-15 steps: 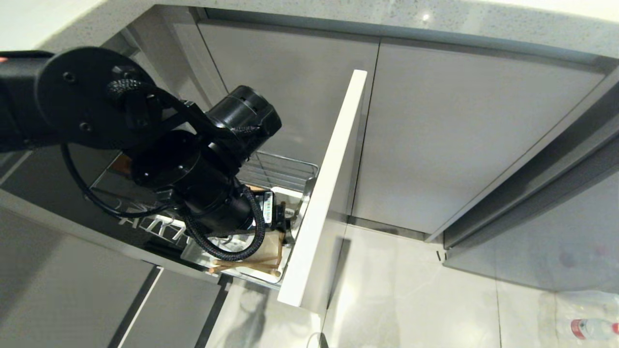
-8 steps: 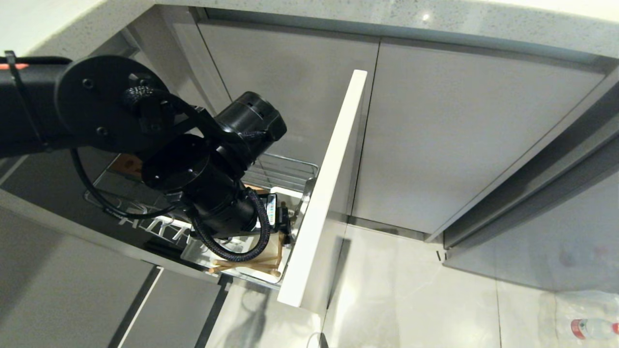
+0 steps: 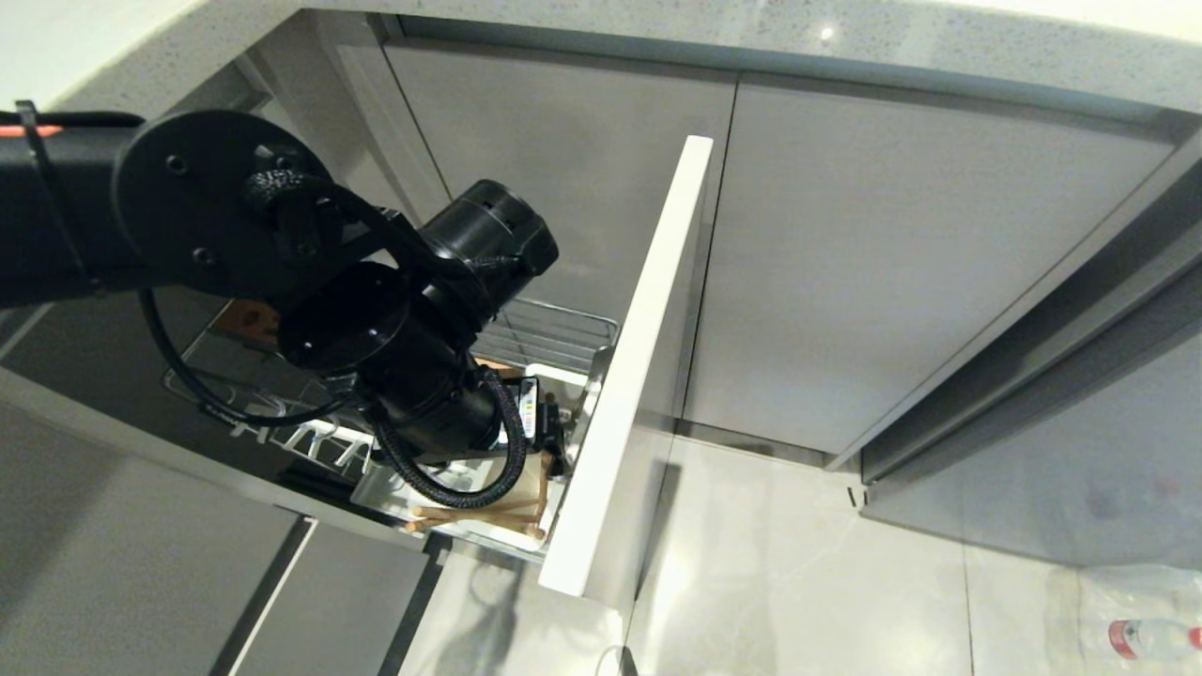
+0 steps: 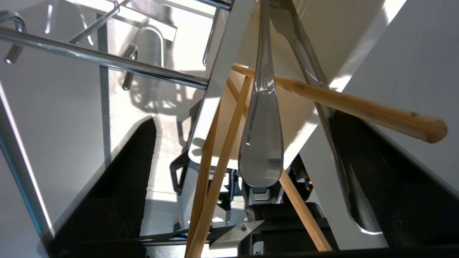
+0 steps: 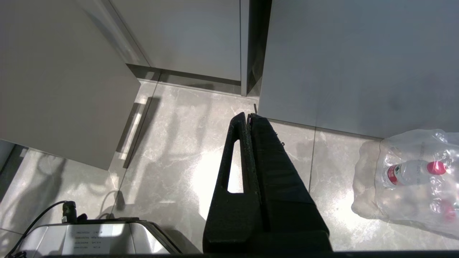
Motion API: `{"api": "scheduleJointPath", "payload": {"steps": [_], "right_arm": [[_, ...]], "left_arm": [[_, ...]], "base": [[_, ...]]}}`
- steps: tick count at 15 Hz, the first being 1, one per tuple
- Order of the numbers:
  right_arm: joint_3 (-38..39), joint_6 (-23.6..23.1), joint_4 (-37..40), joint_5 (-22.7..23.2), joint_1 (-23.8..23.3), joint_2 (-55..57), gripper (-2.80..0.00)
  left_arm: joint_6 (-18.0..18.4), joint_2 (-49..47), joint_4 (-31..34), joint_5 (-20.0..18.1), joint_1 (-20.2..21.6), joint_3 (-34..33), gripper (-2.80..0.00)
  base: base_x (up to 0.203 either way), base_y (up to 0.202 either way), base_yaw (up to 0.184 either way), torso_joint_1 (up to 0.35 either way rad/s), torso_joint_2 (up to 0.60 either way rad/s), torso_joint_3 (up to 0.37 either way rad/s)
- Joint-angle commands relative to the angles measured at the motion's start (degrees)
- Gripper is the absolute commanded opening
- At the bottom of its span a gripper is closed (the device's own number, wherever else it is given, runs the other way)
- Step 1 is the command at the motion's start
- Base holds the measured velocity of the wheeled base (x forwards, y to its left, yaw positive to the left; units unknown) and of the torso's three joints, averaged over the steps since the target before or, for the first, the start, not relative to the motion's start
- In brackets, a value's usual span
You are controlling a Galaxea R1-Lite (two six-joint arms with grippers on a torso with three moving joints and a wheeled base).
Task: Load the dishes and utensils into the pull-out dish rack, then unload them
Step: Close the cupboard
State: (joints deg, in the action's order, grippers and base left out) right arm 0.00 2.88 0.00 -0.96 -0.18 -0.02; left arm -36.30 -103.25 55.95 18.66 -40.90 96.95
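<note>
**Left claw spread at the utensil caddy of the pull-out rack**

Nearest, the right claw hangs over the pale tiled floor with its fingers pressed together, holding nothing. A shrink-wrapped pack of water bottles lies on the floor to its right, well apart from the rack.

The narrow white cabinet front stands pulled out into the room, its edge running near to far just right of the left arm. Left of it sits the pull-out dish rack, chrome wire showing at its far end.

The left claw is down at the near end of the rack, beside the cabinet front, at the white utensil caddy. Its dark fingers stand spread wide, one on each side of the utensils. Between them stands the silver fork, handle end toward the wrist camera. The wooden chopsticks lean crossed around it, and one chopstick slants out sideways past one finger. Whether either finger touches a utensil cannot be told. A chrome rail crosses close by, leaving little room there.

Farther back, grey cupboard doors close the view beneath the speckled bench.
</note>
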Motion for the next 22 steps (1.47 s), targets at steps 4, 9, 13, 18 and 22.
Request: {"api": "scheduleJointPath", "payload": {"steps": [4, 9, 13, 18, 22], "right_arm": [[0.09, 0.02, 0.0, 0.0, 0.01, 0.02, -2.8], [0.09, 0.02, 0.06, 0.0, 0.01, 0.02, -2.8], [0.09, 0.02, 0.0, 0.0, 0.01, 0.02, -2.8], [0.09, 0.02, 0.04, 0.0, 0.01, 0.02, -2.8], [0.09, 0.02, 0.0, 0.0, 0.01, 0.02, -2.8]], "left_arm": [[-0.52, 0.07, 0.3, 0.15, -0.06, 0.17, -2.8], [-0.52, 0.07, 0.3, 0.15, -0.06, 0.17, -2.8], [-0.55, 0.07, 0.3, 0.15, -0.06, 0.17, -2.8], [-2.27, 2.97, 0.38, 0.32, -0.93, 1.67, -2.8], [-4.87, 4.09, 0.46, 1.02, -2.88, 3.22, -2.8]], "base": [[0.0, 0.0, 0.0, 0.0, 0.0, 0.0], [0.0, 0.0, 0.0, 0.0, 0.0, 0.0], [0.0, 0.0, 0.0, 0.0, 0.0, 0.0], [0.0, 0.0, 0.0, 0.0, 0.0, 0.0], [0.0, 0.0, 0.0, 0.0, 0.0, 0.0]]}}
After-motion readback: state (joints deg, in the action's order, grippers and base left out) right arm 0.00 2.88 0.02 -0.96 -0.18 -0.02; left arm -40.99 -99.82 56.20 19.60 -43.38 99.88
